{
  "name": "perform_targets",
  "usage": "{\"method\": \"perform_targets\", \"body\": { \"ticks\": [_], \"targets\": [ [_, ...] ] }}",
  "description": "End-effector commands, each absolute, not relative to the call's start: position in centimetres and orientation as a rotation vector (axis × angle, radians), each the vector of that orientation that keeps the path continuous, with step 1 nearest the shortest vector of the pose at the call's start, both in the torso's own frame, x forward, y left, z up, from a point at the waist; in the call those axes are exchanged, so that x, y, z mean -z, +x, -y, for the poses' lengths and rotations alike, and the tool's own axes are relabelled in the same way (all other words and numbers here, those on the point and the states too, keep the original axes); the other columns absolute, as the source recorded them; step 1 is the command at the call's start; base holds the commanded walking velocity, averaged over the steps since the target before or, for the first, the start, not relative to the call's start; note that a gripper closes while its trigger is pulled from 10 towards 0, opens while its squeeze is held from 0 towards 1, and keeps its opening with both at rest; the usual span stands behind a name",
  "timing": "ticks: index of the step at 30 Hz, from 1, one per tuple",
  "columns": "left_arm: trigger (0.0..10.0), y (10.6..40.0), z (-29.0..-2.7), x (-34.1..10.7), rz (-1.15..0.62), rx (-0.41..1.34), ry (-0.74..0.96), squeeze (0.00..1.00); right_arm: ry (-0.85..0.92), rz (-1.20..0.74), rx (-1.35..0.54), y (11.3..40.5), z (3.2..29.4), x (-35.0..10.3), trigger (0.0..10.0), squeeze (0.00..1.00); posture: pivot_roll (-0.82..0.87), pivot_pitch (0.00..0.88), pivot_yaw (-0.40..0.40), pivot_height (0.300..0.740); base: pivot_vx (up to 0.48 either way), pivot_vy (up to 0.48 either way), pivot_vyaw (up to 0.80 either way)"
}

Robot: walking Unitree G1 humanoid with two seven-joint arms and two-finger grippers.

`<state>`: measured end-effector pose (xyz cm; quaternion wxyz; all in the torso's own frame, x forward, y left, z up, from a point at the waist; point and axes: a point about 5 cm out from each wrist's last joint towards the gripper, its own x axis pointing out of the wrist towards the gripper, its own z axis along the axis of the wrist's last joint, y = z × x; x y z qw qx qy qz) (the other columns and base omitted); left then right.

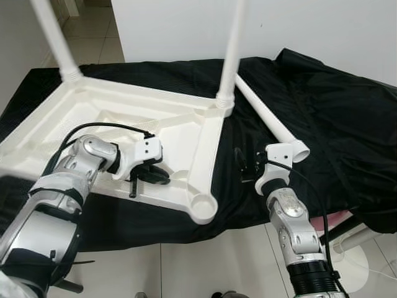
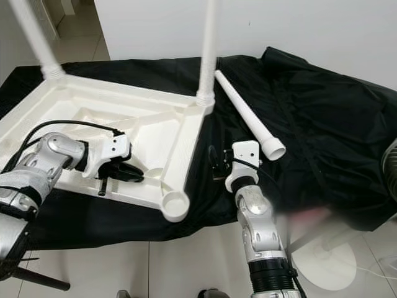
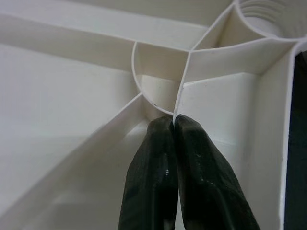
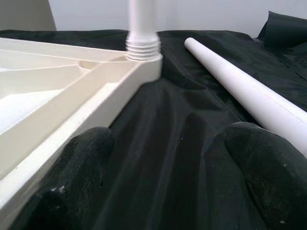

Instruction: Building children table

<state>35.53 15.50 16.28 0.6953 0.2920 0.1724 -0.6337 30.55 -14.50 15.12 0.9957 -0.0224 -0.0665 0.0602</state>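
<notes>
Upside down, the white plastic children's tabletop (image 1: 93, 124) is lying on a black cloth (image 1: 322, 112) covering the work surface, its ribbed underside facing up. 2 white plastic tube legs (image 1: 232, 49) are standing screwed into its far corner sockets. 1 round empty socket (image 1: 203, 207) is showing at the near corner beside the cloth edge; the 4th corner is lying outside the pictures. 1 loose white tube leg (image 1: 270, 118) is lying flat on the cloth just beside the tabletop.

The left gripper (image 1: 151, 174) is reaching inside the tabletop's underside, its fingers (image 3: 201, 177) pressed together on a thin white rib (image 3: 180, 98), apparently pinching it, though the contact is hard to read. The right gripper (image 1: 246, 166) is hovering over the cloth between the tabletop edge and the loose leg, its fingers (image 4: 261, 163) spread apart and holding nothing.
</notes>
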Motion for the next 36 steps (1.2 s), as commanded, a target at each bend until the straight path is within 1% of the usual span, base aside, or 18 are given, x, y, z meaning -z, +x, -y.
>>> {"method": "perform_targets", "body": {
  "ticks": [1, 2, 3, 4, 6, 10, 11, 15, 16, 18, 19, 20, 25, 29, 30, 32, 33, 36],
  "targets": [
    [4.7, 35.8, -16.4, -14.6, -0.390, 1.229, 0.622, 0.00, -0.050, 0.133, -0.117, 30.5, 14.4, -15.0, 10.0, 0.00, -0.08, 0.100, 0.034, 0.740, 0.000, 0.000, 0.00],
    [4.7, 35.8, -16.4, -14.6, -0.390, 1.229, 0.622, 0.00, -0.050, 0.133, -0.117, 30.5, 14.4, -15.0, 10.0, 0.00, -0.08, 0.100, 0.034, 0.740, 0.000, 0.000, 0.00],
    [9.0, 36.1, -16.1, -14.7, -0.365, 1.197, 0.611, 0.00, -0.048, 0.134, -0.113, 30.5, 14.4, -15.0, 10.0, 0.00, -0.08, 0.100, 0.030, 0.740, 0.000, 0.000, 0.00],
    [10.0, 36.3, -15.7, -14.8, -0.330, 1.174, 0.611, 0.00, -0.047, 0.136, -0.104, 30.5, 14.5, -15.0, 10.0, 0.00, -0.08, 0.101, 0.031, 0.740, 0.000, 0.000, 0.00],
    [10.0, 36.5, -14.9, -15.2, -0.275, 1.145, 0.595, 0.00, -0.043, 0.139, -0.090, 30.6, 14.6, -15.0, 10.0, 0.00, -0.08, 0.102, 0.030, 0.740, 0.000, 0.000, 0.00],
    [10.0, 36.6, -14.1, -15.6, -0.226, 1.144, 0.549, 0.00, -0.035, 0.143, -0.074, 30.7, 14.8, -15.1, 10.0, 0.00, -0.07, 0.104, 0.029, 0.740, 0.000, 0.000, 0.00],
    [10.0, 36.7, -14.0, -15.8, -0.215, 1.136, 0.524, 1.00, -0.035, 0.145, -0.070, 30.7, 14.9, -15.1, 10.0, 0.00, -0.07, 0.105, 0.029, 0.740, 0.000, 0.000, 0.00],
    [10.0, 36.8, -13.9, -16.0, -0.205, 1.125, 0.498, 1.00, -0.035, 0.145, -0.067, 30.7, 14.9, -15.1, 10.0, 0.00, -0.07, 0.105, 0.029, 0.740, 0.000, 0.000, 0.00],
    [10.0, 36.8, -13.7, -16.6, -0.159, 1.121, 0.524, 1.00, -0.033, 0.148, -0.058, 30.7, 15.1, -15.1, 10.0, 0.00, -0.07, 0.107, 0.029, 0.740, 0.000, 0.000, 0.00],
    [10.0, 36.8, -13.6, -16.7, -0.146, 1.121, 0.533, 1.00, -0.033, 0.148, -0.055, 30.7, 15.1, -15.2, 10.0, 0.00, -0.07, 0.107, 0.029, 0.740, 0.000, 0.000, 0.00],
    [10.0, 36.8, -13.6, -17.3, -0.120, 1.123, 0.530, 0.55, -0.031, 0.150, -0.048, 30.7, 15.3, -15.2, 10.0, 0.00, -0.07, 0.107, 0.029, 0.740, 0.000, 0.000, 0.00],
    [10.0, 36.8, -13.6, -18.0, -0.094, 1.132, 0.504, 0.00, -0.031, 0.154, -0.035, 30.8, 15.6, -15.2, 10.0, 0.00, -0.07, 0.109, 0.032, 0.740, 0.000, 0.000, 0.00],
    [10.0, 36.7, -13.7, -19.5, -0.047, 1.159, 0.454, 0.00, -0.031, 0.161, -0.016, 30.8, 16.0, -15.4, 10.0, 0.00, -0.07, 0.110, 0.032, 0.740, 0.000, 0.000, 0.00],
    [10.0, 37.0, -14.0, -20.7, -0.010, 1.114, 0.386, 0.00, -0.038, 0.170, -0.002, 30.9, 16.4, -15.6, 10.0, 0.00, -0.07, 0.113, 0.031, 0.740, 0.000, 0.000, 0.00],
    [10.0, 37.2, -14.1, -21.4, 0.023, 1.072, 0.352, 0.00, -0.041, 0.176, 0.010, 31.0, 16.6, -15.7, 10.0, 0.00, -0.07, 0.115, 0.029, 0.740, 0.000, 0.000, 0.00],
    [10.0, 37.3, -14.2, -21.9, 0.045, 1.045, 0.330, 0.00, -0.043, 0.180, 0.019, 31.1, 16.8, -15.8, 10.0, 0.00, -0.07, 0.115, 0.029, 0.740, 0.000, 0.000, 0.00],
    [10.0, 37.5, -14.3, -22.4, 0.072, 0.974, 0.295, 0.00, -0.039, 0.188, 0.050, 31.2, 17.3, -16.0, 10.0, 0.00, -0.08, 0.119, 0.028, 0.740, 0.000, 0.000, 0.00],
    [10.0, 37.6, -14.3, -22.7, 0.086, 0.923, 0.250, 0.00, -0.035, 0.197, 0.081, 31.3, 17.9, -16.3, 10.0, 0.00, -0.08, 0.120, 0.027, 0.740, 0.000, 0.000, 0.00]
  ]
}}
